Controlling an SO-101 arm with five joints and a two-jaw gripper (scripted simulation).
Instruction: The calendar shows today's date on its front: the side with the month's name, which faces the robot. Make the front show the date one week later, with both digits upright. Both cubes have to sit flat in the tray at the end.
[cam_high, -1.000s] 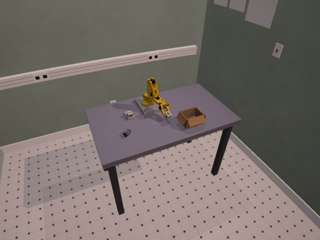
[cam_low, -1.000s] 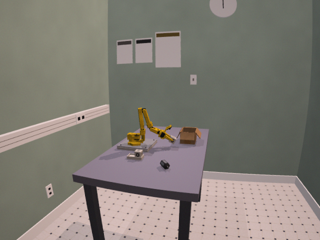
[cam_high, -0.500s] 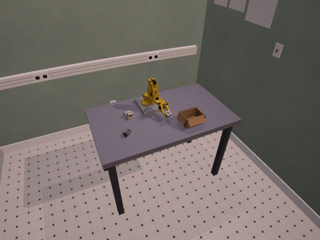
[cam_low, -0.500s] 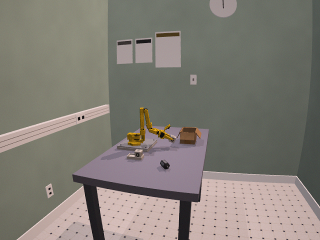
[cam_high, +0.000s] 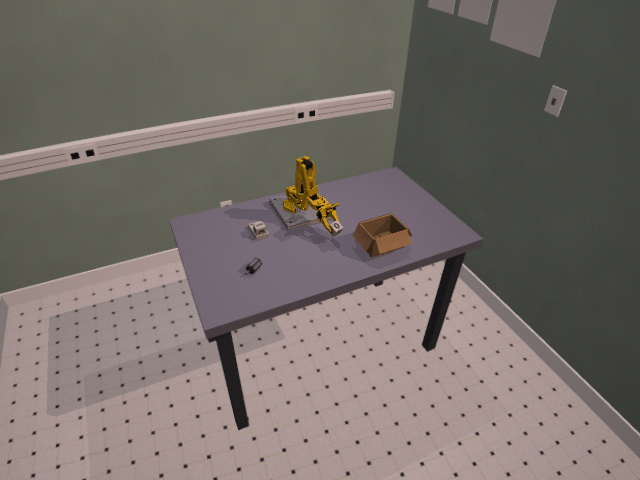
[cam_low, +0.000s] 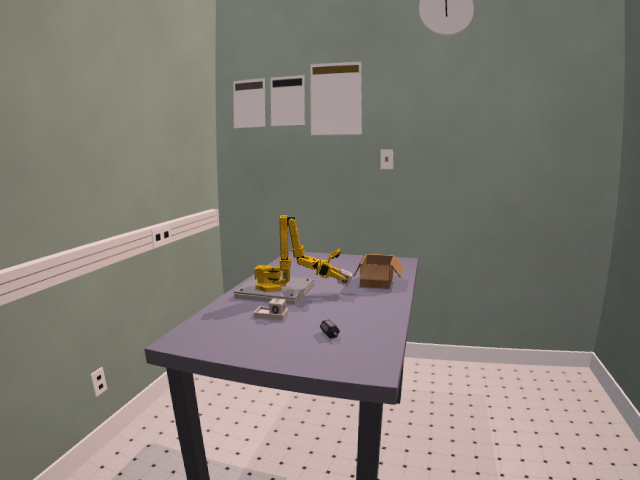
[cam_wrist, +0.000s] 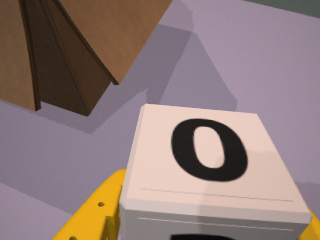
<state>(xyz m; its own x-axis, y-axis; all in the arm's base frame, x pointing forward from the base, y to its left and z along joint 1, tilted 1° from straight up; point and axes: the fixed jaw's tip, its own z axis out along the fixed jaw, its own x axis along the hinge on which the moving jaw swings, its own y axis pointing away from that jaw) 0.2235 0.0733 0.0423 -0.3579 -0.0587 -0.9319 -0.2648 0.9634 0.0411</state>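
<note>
My yellow gripper (cam_high: 334, 226) is shut on a white digit cube (cam_wrist: 212, 172) and holds it low over the purple table, close to the cardboard box. The cube's face toward the wrist camera shows a black 0. The held cube also shows in the top view (cam_high: 337, 227) and in the exterior view (cam_low: 345, 273). The calendar tray (cam_high: 259, 236) lies on the table left of the arm's base plate, with the other cube (cam_low: 277, 306) sitting in it; that cube shows a 0 in the exterior view. The tray's other slot stands empty.
An open cardboard box (cam_high: 382, 235) (cam_wrist: 75, 45) stands just right of the gripper, and its flap fills the top left of the wrist view. A small black cylinder (cam_high: 253, 265) lies nearer the table's front. The arm's base (cam_high: 294, 204) sits on a grey plate.
</note>
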